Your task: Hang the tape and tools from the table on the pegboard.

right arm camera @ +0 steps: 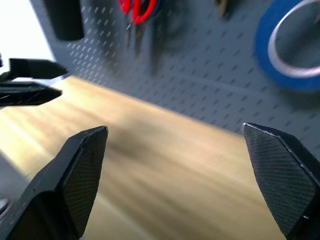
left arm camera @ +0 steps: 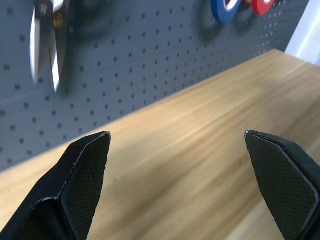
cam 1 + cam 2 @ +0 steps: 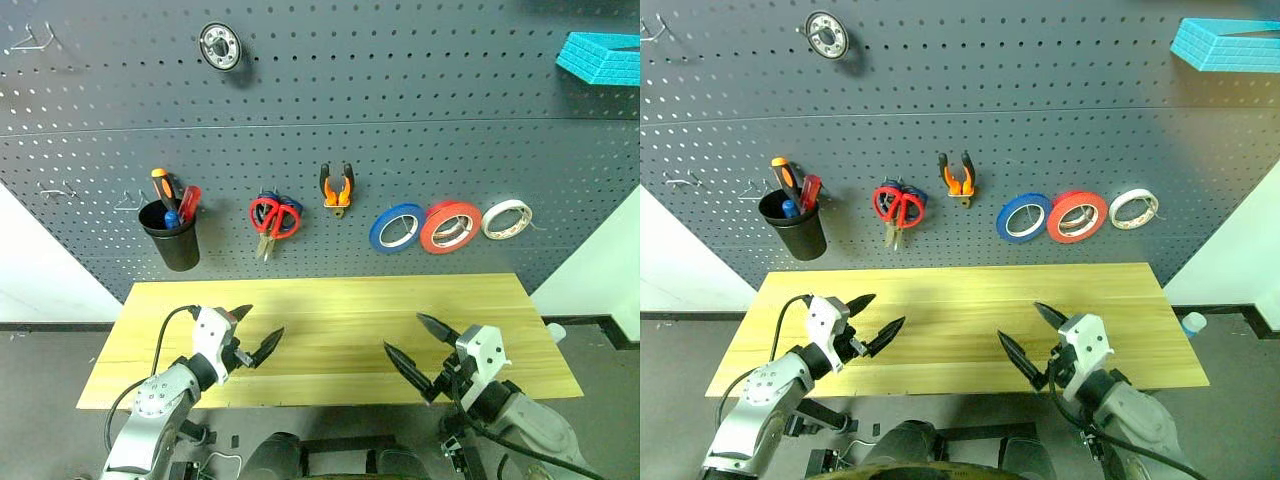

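Left gripper over counter front-left, fingers spread, empty. On pegboard above the counter's far edge, well beyond fingers: red scissors, pliers, red tape. Right gripper at front-right, fingers apart, empty.

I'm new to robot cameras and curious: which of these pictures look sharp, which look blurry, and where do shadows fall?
Left eye view: fairly sharp throughout; the red tape and pliers cast soft shadows on the pegboard. Left wrist view: the fingers are crisp, the table and red-handled scissors behind are blurred. Right wrist view: the blue tape is soft, and a dark shadow patch lies on the wood.
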Robot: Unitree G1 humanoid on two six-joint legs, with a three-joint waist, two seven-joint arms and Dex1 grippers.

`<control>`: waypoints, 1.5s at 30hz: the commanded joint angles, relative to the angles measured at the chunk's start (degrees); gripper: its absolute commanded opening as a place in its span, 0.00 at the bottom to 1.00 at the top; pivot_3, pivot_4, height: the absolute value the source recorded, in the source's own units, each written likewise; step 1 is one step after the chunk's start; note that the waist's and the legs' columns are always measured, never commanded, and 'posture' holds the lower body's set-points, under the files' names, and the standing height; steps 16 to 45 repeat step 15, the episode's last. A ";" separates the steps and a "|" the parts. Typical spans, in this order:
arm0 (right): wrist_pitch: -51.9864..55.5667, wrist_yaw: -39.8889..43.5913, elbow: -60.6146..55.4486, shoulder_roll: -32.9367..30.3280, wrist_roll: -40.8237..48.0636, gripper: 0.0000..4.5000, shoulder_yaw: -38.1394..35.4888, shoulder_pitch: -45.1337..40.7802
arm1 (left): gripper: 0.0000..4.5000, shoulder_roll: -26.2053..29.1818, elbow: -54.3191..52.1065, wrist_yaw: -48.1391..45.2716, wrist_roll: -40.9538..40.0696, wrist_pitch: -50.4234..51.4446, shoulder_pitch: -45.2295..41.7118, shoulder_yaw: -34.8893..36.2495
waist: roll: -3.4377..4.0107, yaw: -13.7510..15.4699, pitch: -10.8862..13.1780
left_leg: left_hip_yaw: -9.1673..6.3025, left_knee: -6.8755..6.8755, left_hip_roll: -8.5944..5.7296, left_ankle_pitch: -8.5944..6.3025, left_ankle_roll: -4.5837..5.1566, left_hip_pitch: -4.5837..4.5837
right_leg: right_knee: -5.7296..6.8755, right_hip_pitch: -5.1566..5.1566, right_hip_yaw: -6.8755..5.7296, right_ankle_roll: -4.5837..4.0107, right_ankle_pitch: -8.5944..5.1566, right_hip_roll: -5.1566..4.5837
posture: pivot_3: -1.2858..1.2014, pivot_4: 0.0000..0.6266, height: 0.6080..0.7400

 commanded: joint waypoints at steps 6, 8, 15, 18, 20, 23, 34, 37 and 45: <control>0.28 1.87 -2.24 -0.74 1.82 1.00 0.55 -0.38 | 0.99 -1.18 10.25 -6.44 -0.68 -8.45 -2.09 0.70 | -0.06 -0.02 -0.09 | 0.01 0.02 0.00 0.00 0.00 0.12 | -0.04 0.05 0.00 0.00 -0.01 0.01 | 0.54 0.00 0.89; 0.05 2.29 -1.59 -0.73 1.52 1.00 0.80 -0.44 | 0.99 -1.74 15.97 -7.83 -0.37 -11.52 -3.34 1.35 | -0.06 -0.01 -0.11 | 0.01 0.02 0.00 0.00 0.00 0.13 | -0.04 0.04 0.00 0.00 0.00 0.02 | 0.55 0.00 0.89; -2.93 5.16 2.30 -1.10 0.87 1.00 0.37 -0.09 | 0.99 -2.24 27.68 -13.53 -1.09 -17.50 -5.98 1.93 | -0.28 -0.01 -0.26 | 0.01 0.02 -0.02 0.00 0.01 0.12 | -0.05 0.01 -0.01 0.01 0.00 0.02 | 0.55 0.00 0.89; -2.93 5.16 2.30 -1.10 0.87 1.00 0.37 -0.09 | 0.99 -2.24 27.68 -13.53 -1.09 -17.50 -5.98 1.93 | -0.28 -0.01 -0.26 | 0.01 0.02 -0.02 0.00 0.01 0.12 | -0.05 0.01 -0.01 0.01 0.00 0.02 | 0.55 0.00 0.89; -2.93 5.16 2.30 -1.10 0.87 1.00 0.37 -0.09 | 0.99 -2.24 27.68 -13.53 -1.09 -17.50 -5.98 1.93 | -0.28 -0.01 -0.26 | 0.01 0.02 -0.02 0.00 0.01 0.12 | -0.05 0.01 -0.01 0.01 0.00 0.02 | 0.55 0.00 0.89; -2.93 5.16 2.30 -1.10 0.87 1.00 0.37 -0.09 | 0.99 -2.24 27.68 -13.53 -1.09 -17.50 -5.98 1.93 | -0.28 -0.01 -0.26 | 0.01 0.02 -0.02 0.00 0.01 0.12 | -0.05 0.01 -0.01 0.01 0.00 0.02 | 0.55 0.00 0.89; -2.93 5.16 2.30 -1.10 0.87 1.00 0.37 -0.09 | 0.99 -2.24 27.68 -13.53 -1.09 -17.50 -5.98 1.93 | -0.28 -0.01 -0.26 | 0.01 0.02 -0.02 0.00 0.01 0.12 | -0.05 0.01 -0.01 0.01 0.00 0.02 | 0.55 0.00 0.89; -2.93 5.16 2.30 -1.10 0.87 1.00 0.37 -0.09 | 0.99 -2.24 27.68 -13.53 -1.09 -17.50 -5.98 1.93 | -0.28 -0.01 -0.26 | 0.01 0.02 -0.02 0.00 0.01 0.12 | -0.05 0.01 -0.01 0.01 0.00 0.02 | 0.55 0.00 0.89; -2.93 5.16 2.30 -1.10 0.87 1.00 0.37 -0.09 | 0.99 -2.24 27.68 -13.53 -1.09 -17.50 -5.98 1.93 | -0.28 -0.01 -0.26 | 0.01 0.02 -0.02 0.00 0.01 0.12 | -0.05 0.01 -0.01 0.01 0.00 0.02 | 0.55 0.00 0.89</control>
